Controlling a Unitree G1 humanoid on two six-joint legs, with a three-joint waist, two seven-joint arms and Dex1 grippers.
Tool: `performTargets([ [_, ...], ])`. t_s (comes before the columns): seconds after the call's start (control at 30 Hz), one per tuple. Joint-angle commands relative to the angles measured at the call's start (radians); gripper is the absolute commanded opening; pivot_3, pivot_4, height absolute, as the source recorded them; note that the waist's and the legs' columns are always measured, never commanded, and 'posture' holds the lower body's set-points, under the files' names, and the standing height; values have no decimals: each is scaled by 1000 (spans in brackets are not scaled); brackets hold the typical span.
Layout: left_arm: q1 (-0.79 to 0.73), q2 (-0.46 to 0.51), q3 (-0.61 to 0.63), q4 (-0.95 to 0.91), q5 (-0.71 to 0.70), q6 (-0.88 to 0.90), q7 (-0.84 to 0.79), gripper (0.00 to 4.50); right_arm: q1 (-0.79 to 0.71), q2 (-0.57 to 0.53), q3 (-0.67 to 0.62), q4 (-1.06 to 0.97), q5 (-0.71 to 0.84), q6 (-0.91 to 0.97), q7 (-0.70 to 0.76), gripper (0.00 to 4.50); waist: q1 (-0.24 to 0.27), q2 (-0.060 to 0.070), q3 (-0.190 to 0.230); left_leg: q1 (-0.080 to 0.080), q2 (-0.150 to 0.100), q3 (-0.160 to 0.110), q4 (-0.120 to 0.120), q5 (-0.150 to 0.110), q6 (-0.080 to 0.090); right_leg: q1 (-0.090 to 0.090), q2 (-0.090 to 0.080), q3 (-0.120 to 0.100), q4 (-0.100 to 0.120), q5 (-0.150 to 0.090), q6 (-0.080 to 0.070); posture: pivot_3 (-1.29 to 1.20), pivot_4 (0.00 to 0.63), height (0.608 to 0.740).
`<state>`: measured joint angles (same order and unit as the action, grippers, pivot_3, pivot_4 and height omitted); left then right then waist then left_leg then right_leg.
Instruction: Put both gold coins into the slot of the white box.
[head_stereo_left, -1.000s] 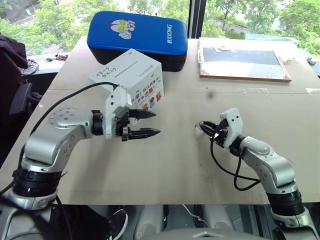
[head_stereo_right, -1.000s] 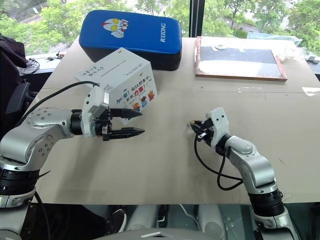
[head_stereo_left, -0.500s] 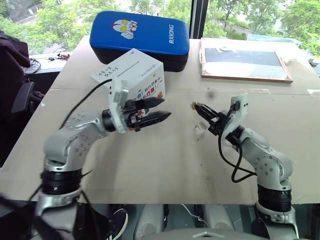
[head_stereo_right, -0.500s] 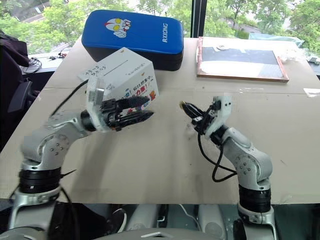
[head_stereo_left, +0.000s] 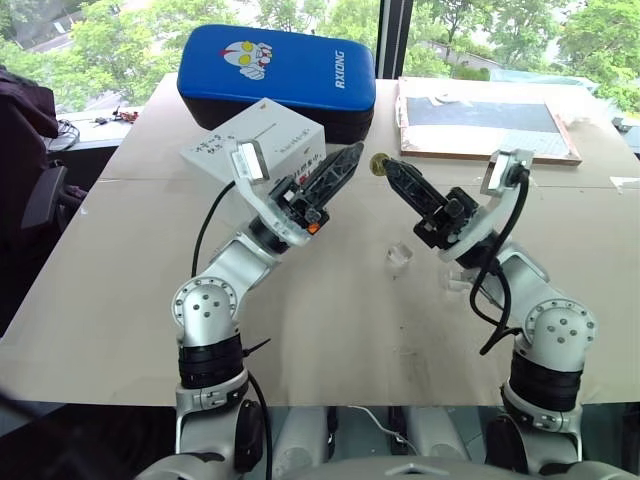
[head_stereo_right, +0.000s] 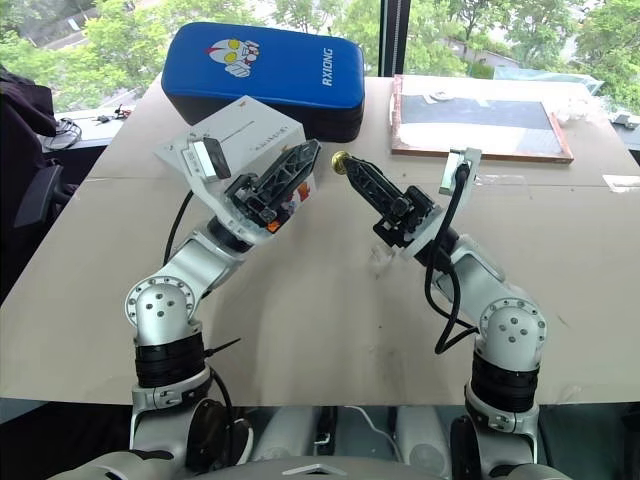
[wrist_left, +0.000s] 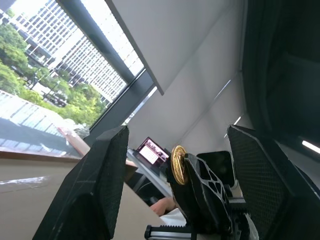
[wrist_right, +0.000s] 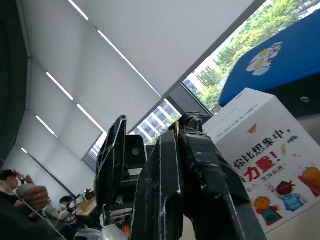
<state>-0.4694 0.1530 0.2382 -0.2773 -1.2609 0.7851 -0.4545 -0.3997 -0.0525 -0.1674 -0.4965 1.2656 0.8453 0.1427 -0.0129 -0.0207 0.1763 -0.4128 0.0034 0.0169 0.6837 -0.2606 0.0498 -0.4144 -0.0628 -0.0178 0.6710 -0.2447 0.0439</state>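
Note:
My right gripper (head_stereo_left: 384, 168) is shut on a gold coin (head_stereo_left: 378, 165), which it holds up in the air at its fingertips, above the middle of the table. My left gripper (head_stereo_left: 344, 162) is open and empty, raised and tilted up, its tips close to the left of the coin. In the left wrist view the coin (wrist_left: 177, 164) stands between my two spread fingers (wrist_left: 95, 190). The white box (head_stereo_left: 255, 145) sits behind my left gripper, its slot (head_stereo_left: 256, 130) a thin dark line on its top face. The other gold coin is out of view.
A blue padded case (head_stereo_left: 275, 68) lies behind the box. A framed dark board (head_stereo_left: 490, 118) rests at the back right. Two small clear plastic blocks (head_stereo_left: 400, 258) (head_stereo_left: 455, 280) lie on the table under my right arm.
Both arms rose and rolled until the grippers point up towards each other. The right one lifted the coin off the table. The left one swung right, still open.

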Motion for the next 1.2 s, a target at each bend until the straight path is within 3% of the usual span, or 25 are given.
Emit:
performTargets([
  [0.03, 0, 16, -37, -48, -16, 12, -5, 3183, -3, -14, 24, -48, 51, -27, 1, 56, 0, 0, 0, 0, 0, 0, 0, 0, 0, 0, 0, 0, 0, 0, 0, 0, 150, 740],
  [0.37, -1, 16, -67, -33, -64, 28, -22, 3183, -4, -47, 68, -56, 85, -66, -9, 56, 0, 0, 0, 0, 0, 0, 0, 0, 0, 0, 0, 0, 1, 0, 0, 0, 150, 740],
  [0.43, -1, 15, -61, -31, -86, 28, -23, 2930, -5, -51, 74, -56, 89, -72, -14, 11, 0, 0, 0, 0, 0, 0, 0, 0, 0, 0, 0, 0, 1, 0, 0, 0, 150, 740],
  [0.53, 2, 11, -53, -35, -125, 29, -22, 1752, -4, -58, 80, -54, 95, -79, -19, 0, 1, 0, 0, 0, 0, 0, 0, 0, 0, 0, 0, 0, 1, 0, 0, 0, 150, 740],
  [0.57, 2, 8, -50, -38, -140, 26, -19, 1127, -5, -61, 81, -53, 97, -81, -20, 0, 1, 0, 0, 0, 0, 0, 0, 0, 0, 0, 0, 0, 0, 0, 0, 0, 150, 740],
  [0.6, 2, 4, -45, -39, -158, 24, -12, 992, -5, -64, 82, -52, 98, -84, -21, 0, 0, 0, 0, 0, 0, 0, 0, 0, 0, 0, 0, 0, 0, 0, 0, 0, 150, 740],
  [0.67, 3, 3, -45, -41, -176, 25, -5, 124, -6, -68, 85, -49, 103, -91, -23, 0, 1, 0, 0, 0, 0, 0, 0, 0, 0, 0, 0, 0, 0, 0, 0, 0, 150, 740],
  [1.0, 21, 3, -62, -49, -217, 26, 16, 47, -8, -91, 101, -43, 120, -106, -17, 0, 1, 0, 0, 0, 0, 0, 0, 0, 0, 0, 0, 0, 0, 0, 0, 0, 150, 740],
  [1.03, 22, 4, -63, -48, -217, 24, 17, 0, -10, -95, 103, -43, 123, -105, -13, 608, 1, 0, 0, 0, 0, 0, 0, 0, 0, 0, 0, 0, 0, 0, 0, 0, 150, 740],
  [1.13, 5, 15, -51, -34, -168, -10, 23, 0, -5, -95, 99, -46, 117, -122, -22, 1586, 1, 0, 0, 0, 0, 0, 0, 0, 0, 0, 0, 0, 0, 0, 0, 0, 150, 740],
  [1.2, -29, 42, -27, -13, -135, -35, 29, 0, 5, -110, 94, -46, 100, -126, -19, 2606, 1, 0, 0, 0, 0, 0, 0, 0, 0, 0, 1, 0, 0, 0, 0, 0, 150, 740],
])
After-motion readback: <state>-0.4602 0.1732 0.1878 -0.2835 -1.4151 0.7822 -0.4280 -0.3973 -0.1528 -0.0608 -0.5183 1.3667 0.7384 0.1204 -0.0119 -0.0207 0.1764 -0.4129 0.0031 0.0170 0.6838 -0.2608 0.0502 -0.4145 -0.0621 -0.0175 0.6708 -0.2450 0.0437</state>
